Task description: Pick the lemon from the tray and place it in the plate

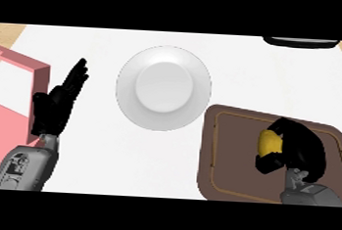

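- Nearest you, your right black hand [299, 148] is curled round the small yellow lemon [269, 143], fingers wrapping it from the right. The lemon shows within the brown rounded-rectangle tray [223, 154], its long axis running near to far.
- Your left black hand [55, 108] rests open at the view's left, fingers up, by the pink flat box [7, 113].
- Farther and to the left of the lemon lies the white round plate [163, 87], just beside the tray's far-left corner; the right hand is the nearer one.
- Count: one lemon, one tray, one plate.
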Motion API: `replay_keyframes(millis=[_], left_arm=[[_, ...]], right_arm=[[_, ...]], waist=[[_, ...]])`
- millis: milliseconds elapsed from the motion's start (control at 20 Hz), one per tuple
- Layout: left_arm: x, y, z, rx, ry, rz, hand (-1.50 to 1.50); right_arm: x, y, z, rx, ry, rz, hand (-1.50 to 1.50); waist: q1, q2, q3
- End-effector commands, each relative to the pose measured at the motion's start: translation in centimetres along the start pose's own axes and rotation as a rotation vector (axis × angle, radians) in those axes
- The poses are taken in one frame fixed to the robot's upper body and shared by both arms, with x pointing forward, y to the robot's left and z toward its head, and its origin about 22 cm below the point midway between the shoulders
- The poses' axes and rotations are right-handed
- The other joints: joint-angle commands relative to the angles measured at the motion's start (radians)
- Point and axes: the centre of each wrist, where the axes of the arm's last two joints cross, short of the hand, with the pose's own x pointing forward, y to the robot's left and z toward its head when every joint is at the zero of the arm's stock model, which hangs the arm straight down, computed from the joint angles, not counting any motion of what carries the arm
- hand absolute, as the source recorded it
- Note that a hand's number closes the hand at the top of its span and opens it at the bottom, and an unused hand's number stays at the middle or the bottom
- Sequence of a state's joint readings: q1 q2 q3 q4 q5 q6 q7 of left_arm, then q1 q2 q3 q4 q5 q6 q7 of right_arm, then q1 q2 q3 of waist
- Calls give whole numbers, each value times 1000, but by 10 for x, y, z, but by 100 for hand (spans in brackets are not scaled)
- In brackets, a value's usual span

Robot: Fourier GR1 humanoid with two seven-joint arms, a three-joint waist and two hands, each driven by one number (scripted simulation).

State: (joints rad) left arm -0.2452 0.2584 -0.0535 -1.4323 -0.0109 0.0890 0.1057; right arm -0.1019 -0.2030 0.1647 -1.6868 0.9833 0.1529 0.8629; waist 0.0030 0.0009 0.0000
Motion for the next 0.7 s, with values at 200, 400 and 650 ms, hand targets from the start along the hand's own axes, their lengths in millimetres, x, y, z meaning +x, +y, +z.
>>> replay_keyframes(millis=[200,400,650], left_arm=[[-7,1,-4,-2,16,4,0],[-4,-9,-7,0,4,15,0],[1,-12,1,2,1,-6,0]], right_arm=[[-13,-67,-42,-126,-514,34,150],[13,-73,-40,-275,-674,-87,150],[48,-108,-28,-301,-867,-167,150]], waist=[[3,5,1],[7,3,1],[11,-1,0]])
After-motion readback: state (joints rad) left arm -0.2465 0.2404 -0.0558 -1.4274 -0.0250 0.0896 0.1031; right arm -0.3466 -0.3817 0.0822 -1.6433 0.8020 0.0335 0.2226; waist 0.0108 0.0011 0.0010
